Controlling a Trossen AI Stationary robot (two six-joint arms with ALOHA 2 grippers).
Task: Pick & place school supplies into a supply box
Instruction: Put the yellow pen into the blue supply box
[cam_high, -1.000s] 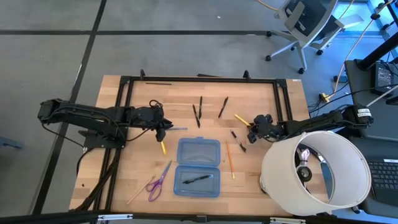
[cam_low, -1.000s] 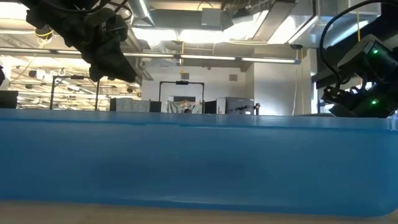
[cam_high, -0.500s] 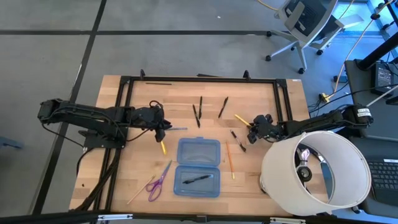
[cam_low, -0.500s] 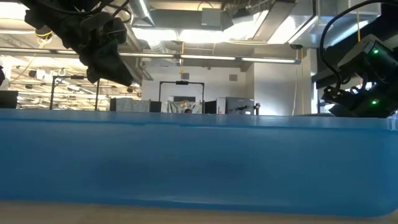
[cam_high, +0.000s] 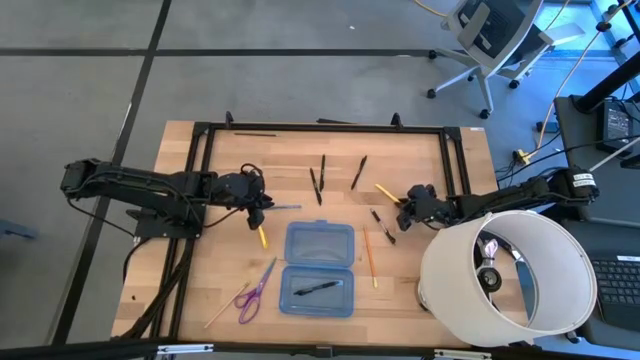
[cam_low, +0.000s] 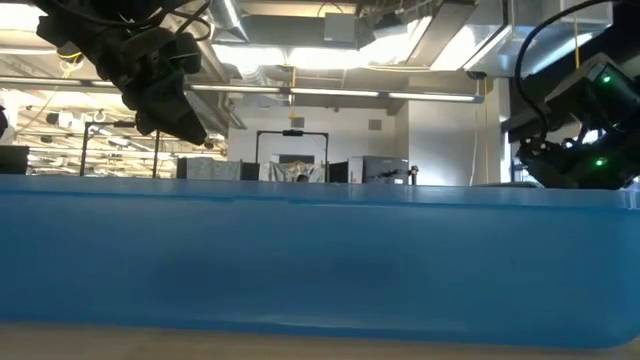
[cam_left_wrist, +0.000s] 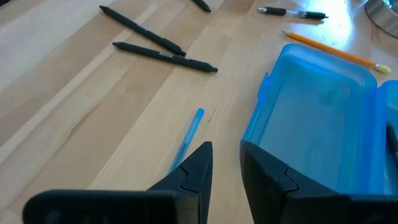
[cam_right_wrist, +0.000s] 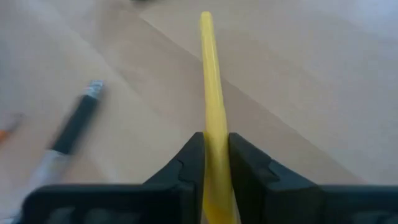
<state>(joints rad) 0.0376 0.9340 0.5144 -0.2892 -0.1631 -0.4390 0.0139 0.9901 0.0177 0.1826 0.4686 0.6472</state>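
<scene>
Your right claw is pinching the yellow pencil near one end, right of the blue box, so it's risking swinging loose in transit.

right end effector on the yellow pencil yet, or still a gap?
Touching. The right wrist view shows the right end effector with both fingers pressed against the sides of the yellow pencil, with no gap visible on either side.

Open blue supply box (black pen inside), pens, pencils, scissors scattered around
</scene>
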